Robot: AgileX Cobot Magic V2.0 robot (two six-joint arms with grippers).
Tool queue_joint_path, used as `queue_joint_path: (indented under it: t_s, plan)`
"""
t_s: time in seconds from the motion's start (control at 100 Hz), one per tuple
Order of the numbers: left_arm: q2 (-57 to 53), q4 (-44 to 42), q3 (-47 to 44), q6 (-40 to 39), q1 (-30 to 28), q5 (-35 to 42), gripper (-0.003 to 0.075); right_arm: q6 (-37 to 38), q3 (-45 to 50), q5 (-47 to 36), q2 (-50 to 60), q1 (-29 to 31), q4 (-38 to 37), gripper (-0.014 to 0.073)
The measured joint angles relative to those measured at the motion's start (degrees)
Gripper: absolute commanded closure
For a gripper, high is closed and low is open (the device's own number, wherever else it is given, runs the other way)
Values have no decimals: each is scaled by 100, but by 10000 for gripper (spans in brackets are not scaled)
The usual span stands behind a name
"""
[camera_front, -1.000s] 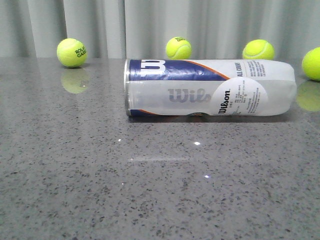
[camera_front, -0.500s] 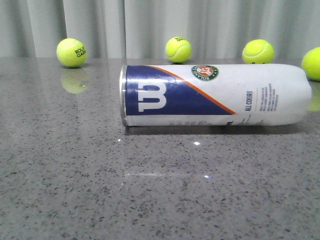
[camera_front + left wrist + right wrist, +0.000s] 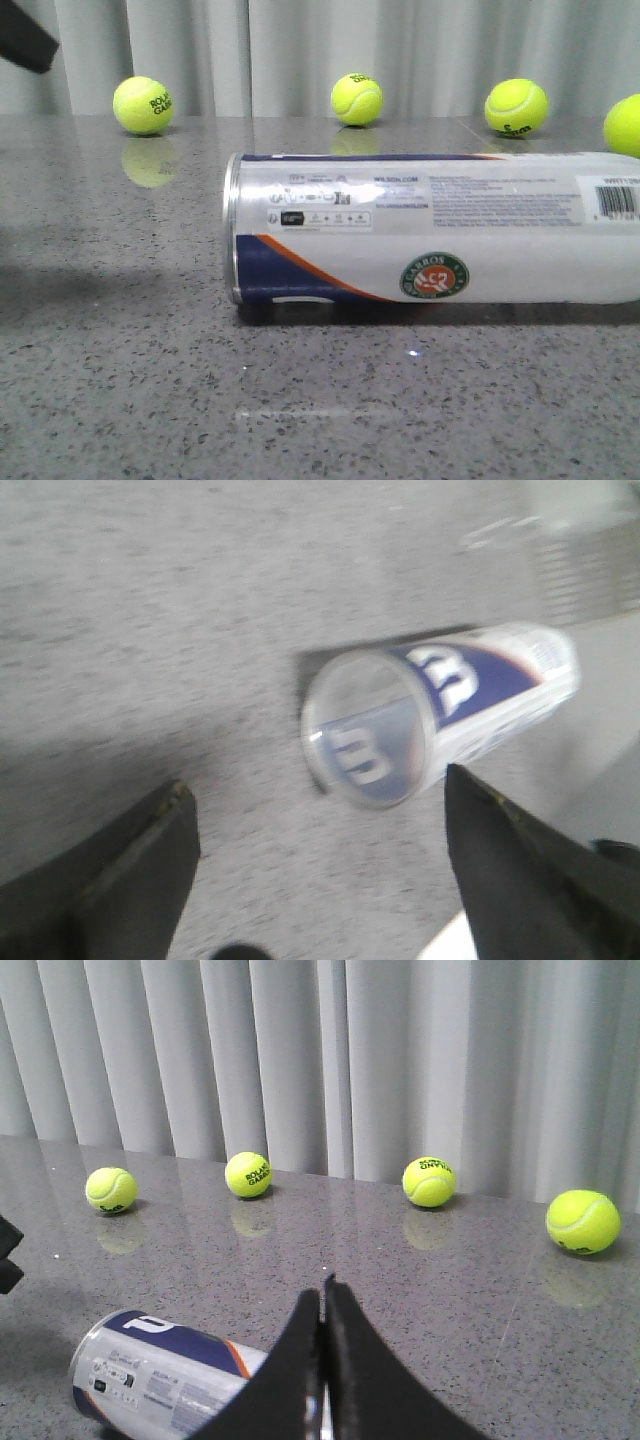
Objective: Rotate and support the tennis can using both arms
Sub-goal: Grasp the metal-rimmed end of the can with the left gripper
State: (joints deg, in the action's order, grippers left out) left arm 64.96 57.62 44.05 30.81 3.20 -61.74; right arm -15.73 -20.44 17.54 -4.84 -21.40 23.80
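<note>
Grey speckled stone makes up the surface (image 3: 120, 380), glossy enough to mirror what sits on it. At the far left, up in the corner of the front view, a dark piece of the left arm (image 3: 25, 38) pokes in. Its tool (image 3: 320, 880) stands wide, the two wedge fingers (image 3: 110, 880) far apart, and the open metal-rimmed mouth of the tennis can (image 3: 430, 228) shows between them without touching either. A yellow ball (image 3: 143, 105) rests near the curtain behind. Moving rightward, the can lies on its side across the middle of the surface, rim to the left, its far end running out of the front view on the right; fine print faces up and the round logo (image 3: 434, 276) sits low on the near side. Three more balls (image 3: 357, 98) line the back edge. From the right wrist, the right tool (image 3: 322, 1360) is pinched narrow, fingers together on nothing, in front of the can's body
</note>
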Motion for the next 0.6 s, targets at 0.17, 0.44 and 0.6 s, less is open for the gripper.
queue_joint_path:
  t_s: [0.17,0.44,0.6]
  plan:
    - [492,540,23,239,291,-96,225,0,0,0,0,0,0,655]
    - [1228,1722,24,906,1063,-17,225,9,0,0,0,0,0,655]
    - [1832,2634,45,1415,1231,116,226,9,0,0,0,0,0,655]
